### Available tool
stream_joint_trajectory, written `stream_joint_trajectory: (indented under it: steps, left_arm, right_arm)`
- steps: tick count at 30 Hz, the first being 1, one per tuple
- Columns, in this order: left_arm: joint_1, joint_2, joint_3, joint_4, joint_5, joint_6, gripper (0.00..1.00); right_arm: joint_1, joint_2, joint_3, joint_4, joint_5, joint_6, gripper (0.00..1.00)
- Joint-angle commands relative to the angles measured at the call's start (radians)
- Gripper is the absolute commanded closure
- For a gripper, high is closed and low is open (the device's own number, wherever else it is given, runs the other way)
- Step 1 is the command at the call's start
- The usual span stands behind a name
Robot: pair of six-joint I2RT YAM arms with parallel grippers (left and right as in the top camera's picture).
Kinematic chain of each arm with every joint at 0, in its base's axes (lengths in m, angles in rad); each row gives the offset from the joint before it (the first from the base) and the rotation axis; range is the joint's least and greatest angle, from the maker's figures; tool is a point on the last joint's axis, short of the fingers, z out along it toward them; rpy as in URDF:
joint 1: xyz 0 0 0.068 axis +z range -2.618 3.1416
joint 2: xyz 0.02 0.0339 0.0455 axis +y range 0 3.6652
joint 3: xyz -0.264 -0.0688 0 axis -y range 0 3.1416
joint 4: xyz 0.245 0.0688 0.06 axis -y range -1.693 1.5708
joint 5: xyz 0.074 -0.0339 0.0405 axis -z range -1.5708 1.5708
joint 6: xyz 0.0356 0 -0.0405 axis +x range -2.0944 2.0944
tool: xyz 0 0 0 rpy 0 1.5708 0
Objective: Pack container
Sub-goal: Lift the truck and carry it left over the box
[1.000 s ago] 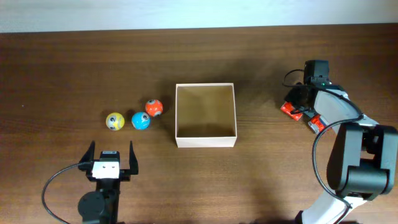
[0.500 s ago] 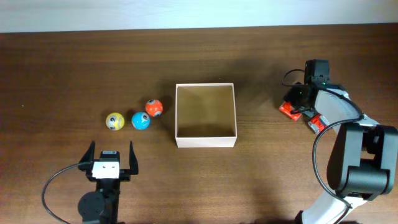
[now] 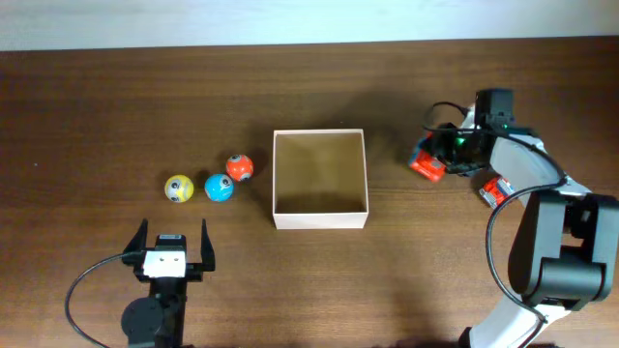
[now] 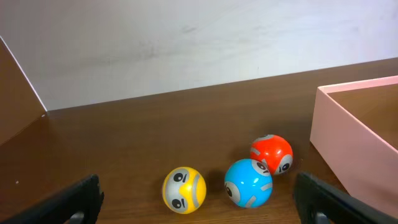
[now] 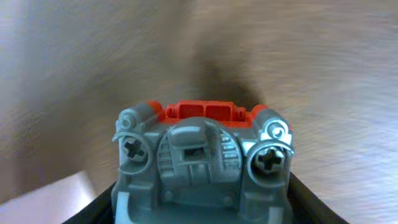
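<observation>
The container (image 3: 320, 220), a square open-top box with white walls and a tan inside, stands mid-table; its wall shows in the left wrist view (image 4: 348, 149). My right gripper (image 3: 442, 155) is shut on a red and grey toy truck (image 3: 426, 163), held right of the box. The right wrist view shows the truck's grey underside (image 5: 202, 155) between the fingers (image 5: 202, 208). A second red toy truck (image 3: 493, 190) lies on the table by the right arm. My left gripper (image 3: 173, 236) is open and empty, near the front left.
Three balls lie left of the box: yellow (image 3: 179, 188), blue (image 3: 219, 188), orange-red (image 3: 239, 167). They also show in the left wrist view as yellow (image 4: 184, 190), blue (image 4: 248, 182) and orange-red (image 4: 272, 154), ahead of the open fingers (image 4: 202, 208).
My right gripper has moved left toward the box with one red truck in it, away from the second truck. The left arm has not moved.
</observation>
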Motion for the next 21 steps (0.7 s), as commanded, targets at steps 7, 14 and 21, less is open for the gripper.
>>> stream_joint_trajectory:
  steps: [7, 14, 21]
  left_arm:
    - [0.0, -0.01, -0.005, -0.002, 0.011, 0.013, 0.01]
    - [0.0, -0.01, -0.005, -0.002, 0.011, 0.013, 0.01]
    - [0.0, -0.01, -0.005, -0.002, 0.011, 0.013, 0.01]
  right_arm:
    - [-0.002, 0.001, 0.096, 0.006, -0.331, -0.116, 0.49]
    - [-0.002, 0.001, 0.106, 0.065, -0.656, -0.237, 0.49]
    - [0.001, -0.011, 0.108, 0.1, -0.846, -0.327, 0.49]
